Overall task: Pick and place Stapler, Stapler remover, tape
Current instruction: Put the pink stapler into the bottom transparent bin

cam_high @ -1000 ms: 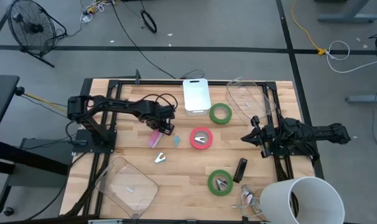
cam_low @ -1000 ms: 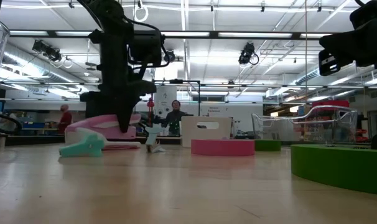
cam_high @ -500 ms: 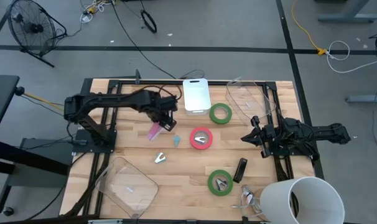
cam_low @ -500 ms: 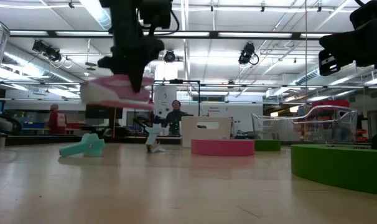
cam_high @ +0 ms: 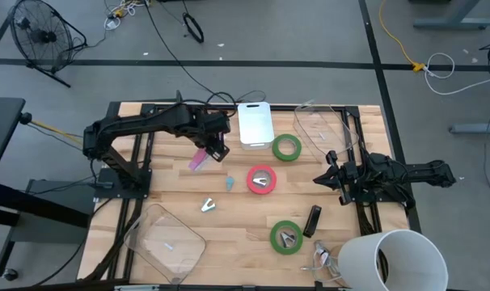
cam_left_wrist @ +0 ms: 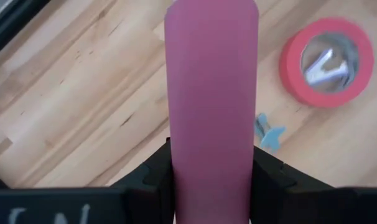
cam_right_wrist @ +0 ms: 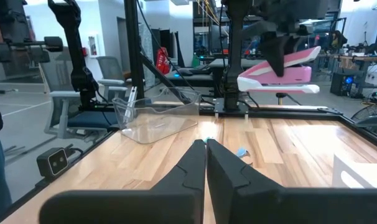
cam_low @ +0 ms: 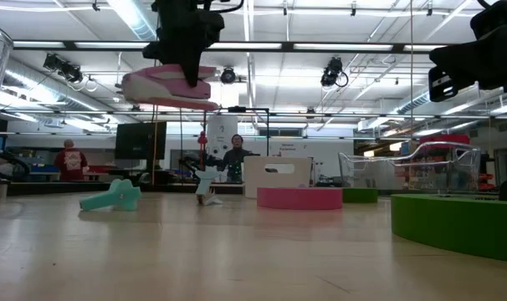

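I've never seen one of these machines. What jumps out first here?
The pink stapler hangs high above the wooden table, clamped in the left end effector near the table's far side. Below lie bright tape rings: a red tape roll mid-table between two green ones. The right end effector waits shut at the right.

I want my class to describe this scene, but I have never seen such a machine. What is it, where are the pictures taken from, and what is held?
Two dark robot arms work at a wooden table. One picture looks straight down, one looks level across the tabletop, and one comes from each arm's wrist. The left gripper has its fingers shut on a pink stapler, held above the table. The right gripper waits shut at the right side. On the table lie a red tape roll and two green tape rolls.
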Controlling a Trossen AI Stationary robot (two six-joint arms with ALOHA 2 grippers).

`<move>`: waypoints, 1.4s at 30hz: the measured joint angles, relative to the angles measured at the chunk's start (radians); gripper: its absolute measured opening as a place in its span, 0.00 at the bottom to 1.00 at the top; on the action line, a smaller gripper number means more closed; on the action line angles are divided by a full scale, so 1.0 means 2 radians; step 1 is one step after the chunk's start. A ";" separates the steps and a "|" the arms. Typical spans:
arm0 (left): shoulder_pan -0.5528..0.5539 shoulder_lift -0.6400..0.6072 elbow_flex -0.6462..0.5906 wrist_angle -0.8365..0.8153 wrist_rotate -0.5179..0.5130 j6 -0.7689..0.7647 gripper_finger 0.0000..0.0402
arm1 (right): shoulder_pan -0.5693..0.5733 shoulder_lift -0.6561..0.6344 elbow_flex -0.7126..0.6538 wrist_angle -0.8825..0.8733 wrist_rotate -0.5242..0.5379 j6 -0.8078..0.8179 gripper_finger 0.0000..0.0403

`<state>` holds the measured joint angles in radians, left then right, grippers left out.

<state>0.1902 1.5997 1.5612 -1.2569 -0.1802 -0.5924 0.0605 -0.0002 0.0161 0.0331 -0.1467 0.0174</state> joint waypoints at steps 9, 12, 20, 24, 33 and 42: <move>-0.023 0.000 0.000 -0.019 0.001 0.002 0.35 | 0.000 0.000 0.000 0.000 0.000 0.000 0.05; -0.037 -0.002 0.000 -0.026 0.010 0.011 0.35 | 0.000 0.000 0.000 0.000 0.000 0.000 0.05; -0.097 -0.025 0.000 -0.076 0.020 0.057 0.35 | 0.000 0.000 0.000 0.000 0.000 0.000 0.05; -0.125 -0.048 0.000 -0.090 0.046 0.071 0.35 | 0.000 0.000 0.000 0.000 0.000 0.000 0.05; -0.200 -0.091 0.000 -0.101 0.072 0.124 0.35 | 0.000 0.000 0.000 0.001 0.000 0.000 0.05; -0.293 -0.119 0.000 -0.107 0.080 0.227 0.35 | 0.000 0.000 0.000 0.001 0.000 0.000 0.05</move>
<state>-0.3954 1.3625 1.5604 -1.4717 -0.0212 -0.1375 0.0605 -0.0002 0.0161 0.0349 -0.1467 0.0174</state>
